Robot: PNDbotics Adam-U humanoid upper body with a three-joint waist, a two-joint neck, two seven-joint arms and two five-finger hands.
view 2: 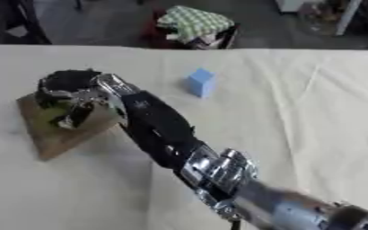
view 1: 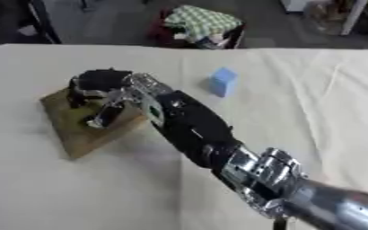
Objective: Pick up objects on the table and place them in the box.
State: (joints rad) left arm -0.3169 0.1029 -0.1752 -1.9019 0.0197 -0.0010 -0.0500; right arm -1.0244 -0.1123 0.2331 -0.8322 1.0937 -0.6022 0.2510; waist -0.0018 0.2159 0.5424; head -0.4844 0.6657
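1. 1 light-blue block [view 1: 223, 81] stands alone on the cream-covered surface [view 1: 313, 99], right of the box and well apart from it, untouched by any hand.
2. 1 brown box [view 1: 77, 128] lies askew at the left of the surface, its near corner pointing toward the camera; its inside is largely covered by the hand above it, so what it contains cannot be made out.
3. 1 right hand [view 1: 101, 96], black with silver parts, hangs over the box with fingers curled downward; whether they hold anything cannot be told, as the area beneath them is dark and blurred.
4. 1 right arm [view 2: 168, 134] crosses the frame diagonally from the lower right corner, where its silver joint is cut off by the edge.
5. The left hand appears in neither view.
6. Beyond the far edge of the surface, 1 green-and-white checked cloth [view 1: 203, 21] is draped over a dark, partly hidden object on the floor.
7. No brand, label or legible writing shows on the block, the box or the arm.
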